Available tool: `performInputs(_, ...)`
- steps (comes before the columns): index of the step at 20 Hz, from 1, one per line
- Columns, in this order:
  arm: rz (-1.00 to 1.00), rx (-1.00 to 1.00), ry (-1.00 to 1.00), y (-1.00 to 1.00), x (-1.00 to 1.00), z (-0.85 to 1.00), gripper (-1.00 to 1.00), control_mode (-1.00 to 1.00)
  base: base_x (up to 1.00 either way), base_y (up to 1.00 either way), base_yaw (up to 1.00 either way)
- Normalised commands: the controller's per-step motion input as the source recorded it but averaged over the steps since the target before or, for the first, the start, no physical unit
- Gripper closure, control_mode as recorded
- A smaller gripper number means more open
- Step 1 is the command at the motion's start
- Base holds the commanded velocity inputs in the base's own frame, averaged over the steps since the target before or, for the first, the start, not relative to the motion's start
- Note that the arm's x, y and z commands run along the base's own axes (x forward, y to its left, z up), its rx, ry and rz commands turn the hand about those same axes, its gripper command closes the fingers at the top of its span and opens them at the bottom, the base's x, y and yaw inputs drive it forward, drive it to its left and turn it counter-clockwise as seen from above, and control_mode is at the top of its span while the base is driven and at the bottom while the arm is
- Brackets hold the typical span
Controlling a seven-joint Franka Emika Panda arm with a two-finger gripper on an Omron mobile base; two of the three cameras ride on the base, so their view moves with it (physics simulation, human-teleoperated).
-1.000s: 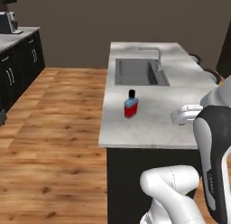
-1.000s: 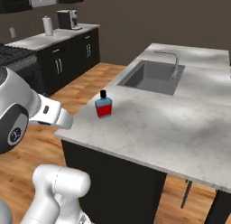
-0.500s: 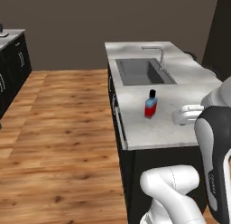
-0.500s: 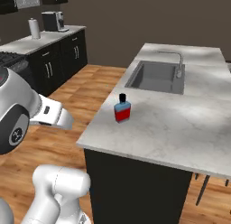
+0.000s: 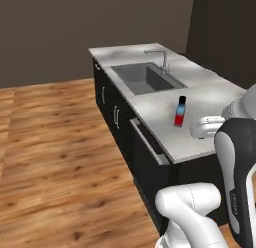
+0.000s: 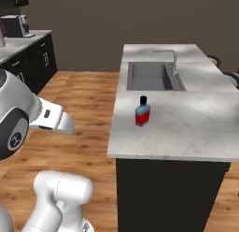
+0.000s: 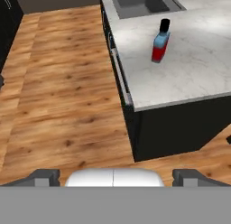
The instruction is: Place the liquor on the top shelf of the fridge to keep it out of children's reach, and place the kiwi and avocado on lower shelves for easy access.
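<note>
Your gripper (image 7: pixel 114 177) has its jaws spread about as wide as they go, and there's nothing between them. In the hand view the two dark fingertips (image 7: pixel 41 177) sit far apart at the bottom, hanging over the wood floor (image 7: pixel 63 92), clear of the island.

Count-wise it's simple: one liquor (image 6: pixel 143 111) bottle, one sink (image 6: pixel 153 76), one faucet (image 6: pixel 172 61). The bottle stands upright on the marble island counter (image 6: pixel 186 128), alone, just on your side of the sink and near the counter's floor-side edge; you can see it in the left base view (image 5: pixel 180 112) and the hand view (image 7: pixel 160 40) too.

For room, you've got a wide stretch of bare floor beside the island, and bare countertop all around the bottle. The counter edge overhangs the dark cabinet fronts (image 5: pixel 118 112), which carry handles along that side. A second dark counter with a coffee machine (image 6: pixel 15 26) sits well apart across the floor.
</note>
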Motion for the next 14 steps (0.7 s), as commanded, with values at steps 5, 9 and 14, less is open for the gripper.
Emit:
performInputs(5, 0.00, 0.00, 0.00, 0.00, 0.00, 0.00, -1.00, 1.00, 0.44, 0.70, -0.56)
performInputs(9, 0.00, 0.00, 0.00, 0.00, 0.00, 0.00, -1.00, 1.00, 0.42, 0.80, -0.56)
performInputs(14, 0.00, 0.00, 0.00, 0.00, 0.00, 0.00, -1.00, 1.00, 0.37, 0.86, -0.55)
